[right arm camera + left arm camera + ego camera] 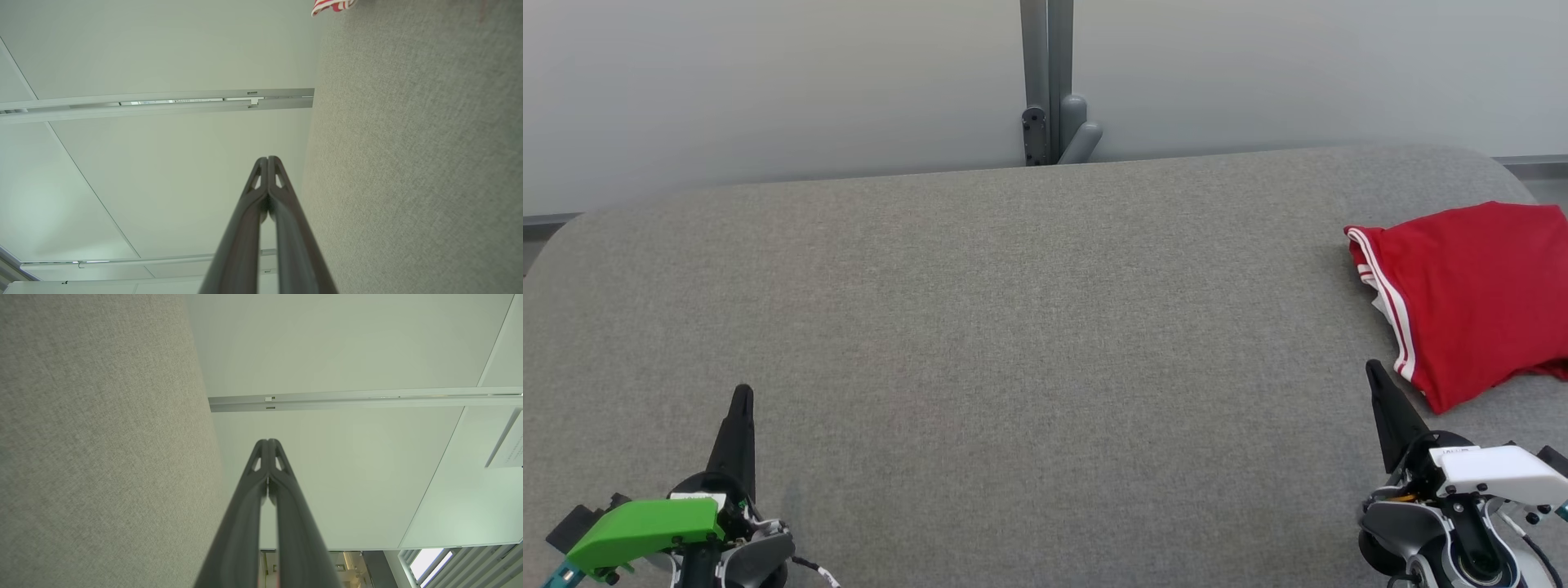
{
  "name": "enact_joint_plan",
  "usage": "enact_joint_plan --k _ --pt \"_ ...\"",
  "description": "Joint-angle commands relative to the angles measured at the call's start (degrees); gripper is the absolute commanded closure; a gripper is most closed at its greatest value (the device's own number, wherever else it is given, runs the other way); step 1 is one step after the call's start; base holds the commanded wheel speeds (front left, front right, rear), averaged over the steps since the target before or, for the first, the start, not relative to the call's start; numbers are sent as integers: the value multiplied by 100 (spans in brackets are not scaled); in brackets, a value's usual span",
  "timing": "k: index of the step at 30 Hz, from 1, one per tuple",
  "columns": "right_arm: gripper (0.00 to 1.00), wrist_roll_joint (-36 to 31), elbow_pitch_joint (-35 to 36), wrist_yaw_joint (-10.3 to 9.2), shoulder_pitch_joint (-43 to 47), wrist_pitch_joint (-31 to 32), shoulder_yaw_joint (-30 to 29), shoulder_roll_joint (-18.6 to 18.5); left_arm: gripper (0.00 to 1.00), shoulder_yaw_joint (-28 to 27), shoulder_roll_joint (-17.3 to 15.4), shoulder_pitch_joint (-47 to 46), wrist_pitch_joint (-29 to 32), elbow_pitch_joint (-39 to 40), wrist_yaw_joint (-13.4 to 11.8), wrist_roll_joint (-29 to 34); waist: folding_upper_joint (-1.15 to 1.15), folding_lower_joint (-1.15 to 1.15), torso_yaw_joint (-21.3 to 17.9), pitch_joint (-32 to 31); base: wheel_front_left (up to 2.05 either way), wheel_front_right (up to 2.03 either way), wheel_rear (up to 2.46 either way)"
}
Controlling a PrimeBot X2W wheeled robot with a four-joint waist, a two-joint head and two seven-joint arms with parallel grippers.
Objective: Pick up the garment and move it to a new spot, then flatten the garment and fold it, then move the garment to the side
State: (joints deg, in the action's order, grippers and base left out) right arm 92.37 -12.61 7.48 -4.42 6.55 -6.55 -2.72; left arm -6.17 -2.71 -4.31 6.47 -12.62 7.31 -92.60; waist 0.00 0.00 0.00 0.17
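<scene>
Garment [1470, 298] lies at the table's [1013, 327] far right.

The table [1013, 327] lies open across its left and middle; the garment [1470, 302] takes up the right edge.

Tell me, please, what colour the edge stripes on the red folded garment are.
White, on the red folded garment, clearest in the head view.

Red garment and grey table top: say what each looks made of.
Red garment: thin, soft cloth, perhaps a sports knit; it lies in limp folds, with white stripes along one edge. Table top: matte grey woven fabric or felt covering, judging by its fine speckled weave.
</scene>
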Motion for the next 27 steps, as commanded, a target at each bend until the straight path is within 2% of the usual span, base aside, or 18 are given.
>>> enact_joint_plan --k 1,27 --pt "100 39 23 2 -53 32 5 -30 100 -28 -31 -79 8 26 37 -2 0 0 0 0 0 0 0" --pt "100 40 22 2 -53 30 6 -30 100 -28 -31 -78 8 26 37 -3 0 0 0 0 0 0 0"
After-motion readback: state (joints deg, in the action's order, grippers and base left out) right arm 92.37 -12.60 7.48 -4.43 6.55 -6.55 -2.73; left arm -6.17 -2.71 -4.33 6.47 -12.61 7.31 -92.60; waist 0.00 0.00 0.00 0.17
